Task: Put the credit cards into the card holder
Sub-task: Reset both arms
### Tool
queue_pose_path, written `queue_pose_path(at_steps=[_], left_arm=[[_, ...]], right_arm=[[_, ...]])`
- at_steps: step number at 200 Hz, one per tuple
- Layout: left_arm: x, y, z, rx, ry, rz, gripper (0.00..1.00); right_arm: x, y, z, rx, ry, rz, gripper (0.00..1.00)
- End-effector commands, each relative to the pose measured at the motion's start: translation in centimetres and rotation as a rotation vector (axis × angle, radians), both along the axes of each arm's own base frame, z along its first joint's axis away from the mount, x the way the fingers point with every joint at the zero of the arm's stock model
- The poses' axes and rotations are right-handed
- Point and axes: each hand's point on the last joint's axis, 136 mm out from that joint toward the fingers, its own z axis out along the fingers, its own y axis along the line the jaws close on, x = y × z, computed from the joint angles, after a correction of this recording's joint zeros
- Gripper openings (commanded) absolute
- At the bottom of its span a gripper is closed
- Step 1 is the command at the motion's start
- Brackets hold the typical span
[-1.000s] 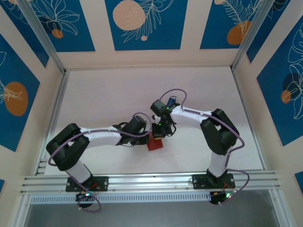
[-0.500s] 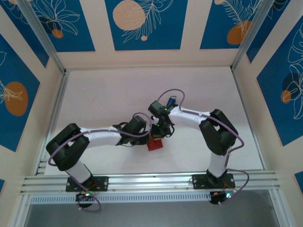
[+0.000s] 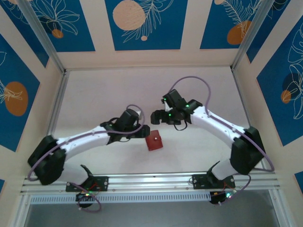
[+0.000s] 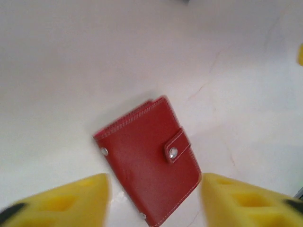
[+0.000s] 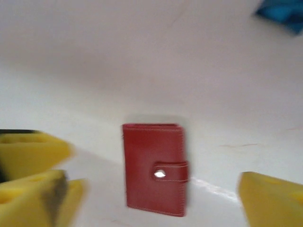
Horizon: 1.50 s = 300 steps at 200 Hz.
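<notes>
card holder point(image 3: 153, 141) closed, tab snapped, flat on table point(image 3: 109, 90) between both arms | left gripper point(image 4: 152, 202) jaws apart, empty, just beside holder | right gripper point(image 5: 151, 189) jaws wide apart, empty, near holder

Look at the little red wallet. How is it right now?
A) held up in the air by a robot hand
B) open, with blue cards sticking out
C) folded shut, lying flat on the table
C: the card holder lies flat on the white table, folded shut, with its tab lying over the front.
</notes>
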Motion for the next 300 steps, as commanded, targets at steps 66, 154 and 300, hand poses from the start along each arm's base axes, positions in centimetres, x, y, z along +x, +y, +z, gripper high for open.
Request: queue_pose_path(at_steps=[66,154,300], left_arm=[[3.4,19.6,10.5,0.599,-0.676,0.515,1.00],[8.4,30.9,4.3,0.742,-0.768,0.882,1.00],[14.7,27.1,-3.2,0.531,-0.677,0.504,1.00]], right_arm=[[5.3,-18.1,4.9,-0.282,-0.546,-0.541,0.99],[9.5,-22.8,0.5,-0.219,-0.880,-0.475,0.99],[12.4,-21.2,-5.2,-0.129,-0.776,-0.303,0.99]])
